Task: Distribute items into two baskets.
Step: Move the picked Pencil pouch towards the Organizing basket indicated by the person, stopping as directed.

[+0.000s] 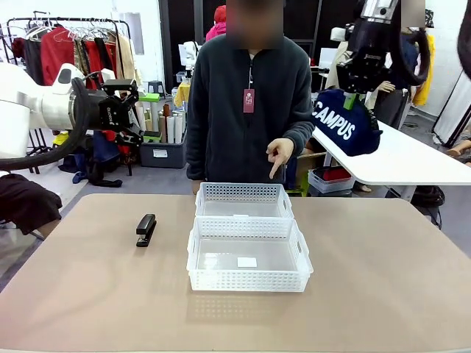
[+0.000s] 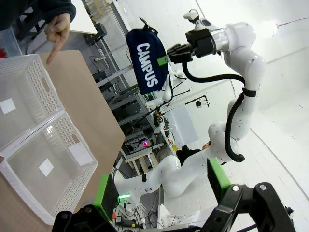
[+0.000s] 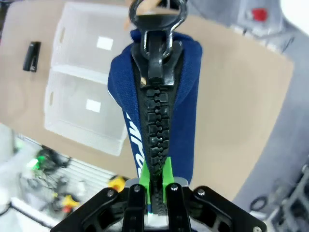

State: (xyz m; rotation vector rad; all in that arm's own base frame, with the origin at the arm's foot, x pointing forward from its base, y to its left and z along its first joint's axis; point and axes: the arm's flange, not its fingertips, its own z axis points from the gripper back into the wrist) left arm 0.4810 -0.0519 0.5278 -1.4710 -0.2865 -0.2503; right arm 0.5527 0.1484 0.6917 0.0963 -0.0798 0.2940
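Note:
High above the table's far right, my right gripper (image 1: pixel 352 91) is shut on the zip edge of the navy "CAMPUS" pouch (image 1: pixel 346 123), which hangs below it. The right wrist view looks down the pouch's zipper (image 3: pixel 155 111) past the green pads (image 3: pixel 144 175). The black stapler (image 1: pixel 146 229) lies on the table left of the two white baskets. One basket (image 1: pixel 244 209) is farther, the other (image 1: pixel 249 281) nearer; both hold nothing. My left gripper (image 1: pixel 122 110) hovers open at the far left, high up. The person's hand (image 1: pixel 280 154) points down at the farther basket.
The person stands at the table's far edge behind the baskets. A white table (image 1: pixel 419 158) stands behind at the right, and clothes racks (image 1: pixel 73 44) and bins at the back left. Brown tabletop (image 1: pixel 383 279) lies bare around the baskets.

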